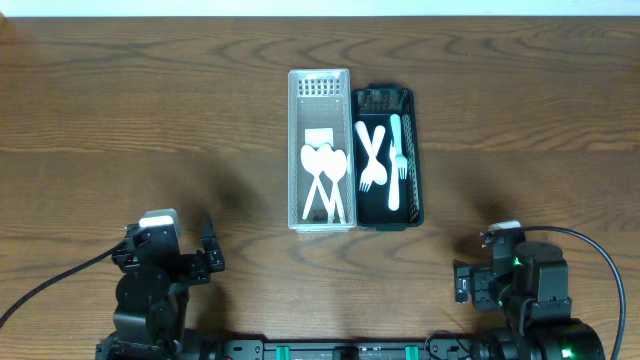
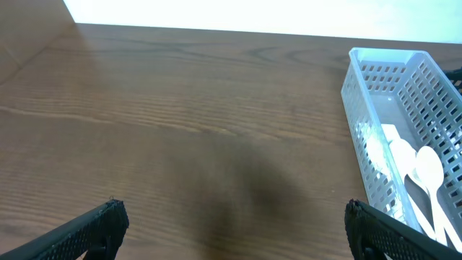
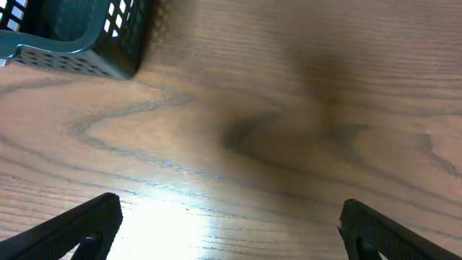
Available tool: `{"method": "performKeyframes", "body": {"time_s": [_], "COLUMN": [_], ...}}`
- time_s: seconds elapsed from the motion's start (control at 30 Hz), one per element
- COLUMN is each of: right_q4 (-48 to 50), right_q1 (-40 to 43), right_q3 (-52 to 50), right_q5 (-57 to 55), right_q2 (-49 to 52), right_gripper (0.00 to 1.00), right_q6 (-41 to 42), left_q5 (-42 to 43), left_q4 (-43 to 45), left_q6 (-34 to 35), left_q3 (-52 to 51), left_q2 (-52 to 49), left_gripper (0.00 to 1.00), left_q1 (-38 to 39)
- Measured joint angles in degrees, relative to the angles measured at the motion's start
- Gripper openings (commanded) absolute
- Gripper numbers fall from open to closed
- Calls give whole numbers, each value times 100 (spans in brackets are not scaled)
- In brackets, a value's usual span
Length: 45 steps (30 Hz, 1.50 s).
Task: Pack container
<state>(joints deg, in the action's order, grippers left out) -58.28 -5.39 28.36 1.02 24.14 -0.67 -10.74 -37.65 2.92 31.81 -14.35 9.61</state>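
At the near edge, the left pincer [image 2: 234, 220] and right pincer [image 3: 231, 220] both hang spread and empty over bare table [image 1: 150, 120], probably parked clear so nothing gets knocked. Farther, mid-table, the white basket [image 1: 320, 115] holds spoons [image 1: 325, 165]. The black basket [image 1: 383, 100], touching its right side, holds forks [image 1: 370, 150] and a knife [image 1: 394, 160], with a spoon among them.

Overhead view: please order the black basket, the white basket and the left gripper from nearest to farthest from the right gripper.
Measured from the right gripper, at the lower right of the table:
1. black basket: centre of the table, the right one of the two baskets.
2. white basket: right beside it, on its left.
3. left gripper: far across, at the lower left.
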Motion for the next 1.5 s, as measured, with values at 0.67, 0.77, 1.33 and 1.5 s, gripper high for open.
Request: {"method": "performKeyframes", "body": {"time_s": [0.67,0.77,1.33,1.5], "right_q4": [4153,5294,5442,5442], "right_q1": [7,7,7,7], "right_q3": [-1414,-1941,-2793,-2793], "right_q5": [-66,-57,79,90], "right_q2": [-2339,-2347,-2330,-2330], "right_gripper": [99,99,99,99], "right_q6": [-15,-52,-306,-306], "left_q5": [0,2,0,0], "left_q4": [-4,-2,-7,-7], "left_q6": [0,0,0,0], "left_q3": [-9,-13,-28,-28], "left_q2": [0,0,-7,-7], "left_gripper": [98,98,98,98], "left_q1": [0,0,0,0]}}
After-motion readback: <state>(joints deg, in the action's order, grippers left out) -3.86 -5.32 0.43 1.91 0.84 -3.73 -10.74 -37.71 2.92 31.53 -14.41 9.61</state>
